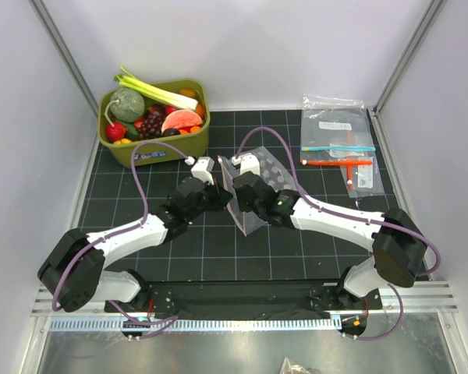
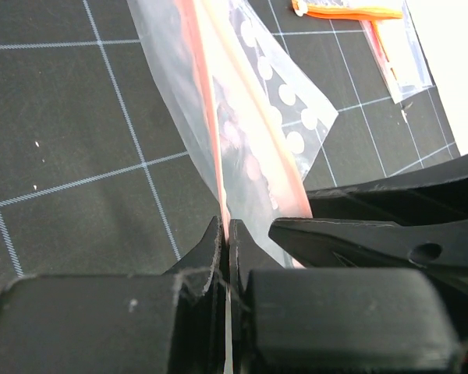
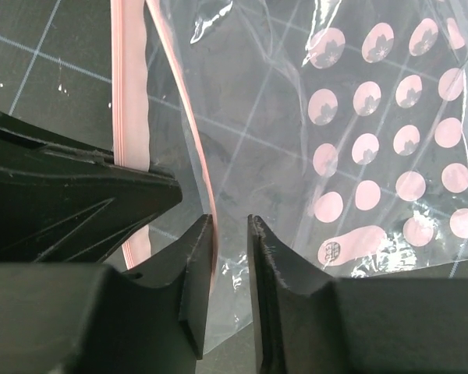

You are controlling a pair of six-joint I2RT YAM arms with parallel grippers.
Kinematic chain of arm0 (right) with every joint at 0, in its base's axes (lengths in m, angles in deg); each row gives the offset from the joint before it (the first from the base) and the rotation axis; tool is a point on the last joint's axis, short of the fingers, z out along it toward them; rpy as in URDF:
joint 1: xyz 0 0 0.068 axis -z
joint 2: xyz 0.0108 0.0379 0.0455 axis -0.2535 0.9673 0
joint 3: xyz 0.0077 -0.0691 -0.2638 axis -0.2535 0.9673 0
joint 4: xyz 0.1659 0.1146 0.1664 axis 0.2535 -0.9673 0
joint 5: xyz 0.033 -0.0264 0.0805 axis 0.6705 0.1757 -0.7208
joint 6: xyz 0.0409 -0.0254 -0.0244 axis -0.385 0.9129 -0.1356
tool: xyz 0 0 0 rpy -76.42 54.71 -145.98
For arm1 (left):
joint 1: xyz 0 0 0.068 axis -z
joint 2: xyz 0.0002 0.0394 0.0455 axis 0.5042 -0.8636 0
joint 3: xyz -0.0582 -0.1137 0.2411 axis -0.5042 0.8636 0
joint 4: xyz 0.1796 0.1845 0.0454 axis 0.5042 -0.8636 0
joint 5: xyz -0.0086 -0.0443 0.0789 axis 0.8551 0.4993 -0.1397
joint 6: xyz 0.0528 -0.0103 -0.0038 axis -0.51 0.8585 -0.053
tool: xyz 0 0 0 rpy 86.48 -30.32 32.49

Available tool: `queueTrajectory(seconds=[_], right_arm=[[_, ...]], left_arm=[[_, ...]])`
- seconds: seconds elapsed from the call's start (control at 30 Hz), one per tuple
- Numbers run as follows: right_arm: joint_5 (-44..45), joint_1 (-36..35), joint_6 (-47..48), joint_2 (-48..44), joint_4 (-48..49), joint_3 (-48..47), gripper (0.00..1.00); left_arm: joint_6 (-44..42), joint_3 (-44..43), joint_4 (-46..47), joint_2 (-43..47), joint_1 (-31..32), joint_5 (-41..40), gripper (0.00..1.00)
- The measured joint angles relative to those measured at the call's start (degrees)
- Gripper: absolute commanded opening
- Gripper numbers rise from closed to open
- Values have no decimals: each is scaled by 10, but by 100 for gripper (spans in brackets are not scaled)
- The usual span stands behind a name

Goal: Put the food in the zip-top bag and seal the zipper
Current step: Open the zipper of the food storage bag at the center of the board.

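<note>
The zip-top bag, clear with pink dots, stands crumpled at the middle of the mat between both grippers. In the left wrist view my left gripper is shut on the bag's pinkish zipper edge. My right gripper is open, its jaws a small gap apart, with the other zipper lip and clear film of the bag between them. From above, the left gripper and right gripper sit almost touching. The food lies piled in the olive-green bin at the back left.
Flat clear bags with blue and orange strips lie at the back right. Grey walls close in the left, right and back sides. The black gridded mat covers the table.
</note>
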Motion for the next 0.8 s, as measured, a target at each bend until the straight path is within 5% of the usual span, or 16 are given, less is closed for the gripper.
queueTrajectory(seconds=[0.13, 0.33, 0.8], right_arm=[[-5, 0, 1, 2, 2, 0, 1], [37, -1, -1, 0, -18, -5, 1], [287, -12, 4, -103, -141, -46, 1]], left_arm=[[1, 0, 0, 0, -4, 8, 0], [3, 0, 0, -3, -12, 17, 0], [5, -65, -15, -128, -18, 57, 0]])
